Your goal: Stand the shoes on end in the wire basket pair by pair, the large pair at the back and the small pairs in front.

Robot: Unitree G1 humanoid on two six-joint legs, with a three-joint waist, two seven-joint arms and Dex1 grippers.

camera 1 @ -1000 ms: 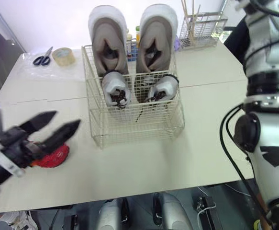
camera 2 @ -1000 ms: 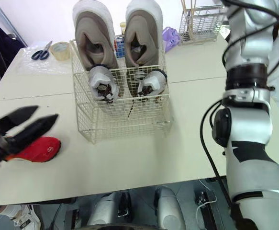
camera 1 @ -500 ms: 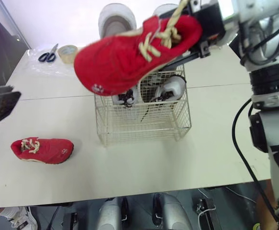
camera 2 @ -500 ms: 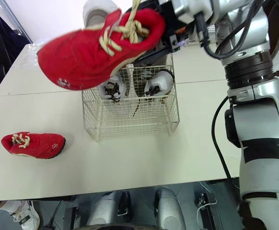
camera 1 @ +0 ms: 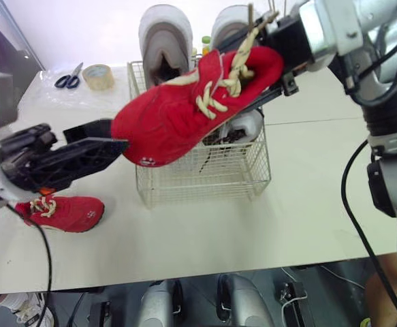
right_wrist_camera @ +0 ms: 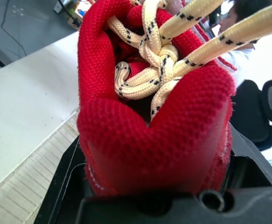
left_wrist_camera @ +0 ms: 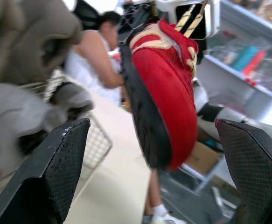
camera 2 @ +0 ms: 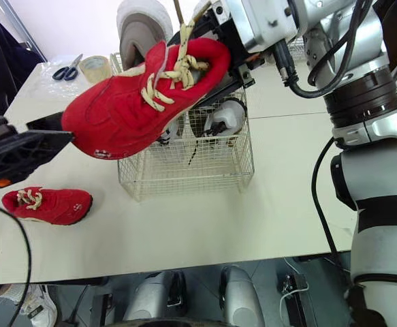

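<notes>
A: Right gripper point(camera 1: 270, 63), condition?
B: Pressed together on the heel end of a red shoe point(camera 1: 184, 116), a black finger on either side. The shoe hangs in the air, toe slanting down towards the robot's left, above the front of the wire basket point(camera 1: 205, 180).
A: Left gripper point(camera 1: 118, 133)?
B: Fingers spread wide, holding nothing, level with the toe of the raised shoe. Whether a fingertip touches the toe, I cannot tell.
A: Basket contents?
B: The large pair point(camera 1: 164, 41), taupe with white soles, stands on end at the back. A small grey pair point(camera 2: 222, 116) stands just in front of it, one shoe partly hidden behind the raised shoe. Both placements judged complete.
A: Outstanding?
B: The red pair. One is in hand, not yet in the basket. Its mate point(camera 1: 62, 211) lies on its sole on the table point(camera 1: 287, 218), well apart from the basket on the robot's left. I judge the task past halfway, with two shoes left to seat in the front space.
A: Surface and room?
B: Pale table, a seam running across it. Scissors point(camera 1: 67, 76) and a tape roll point(camera 1: 98, 75) lie at the far left corner. The left wrist view shows a person point(left_wrist_camera: 98, 51) in the background and shelving point(left_wrist_camera: 252, 56) with boxes
</notes>
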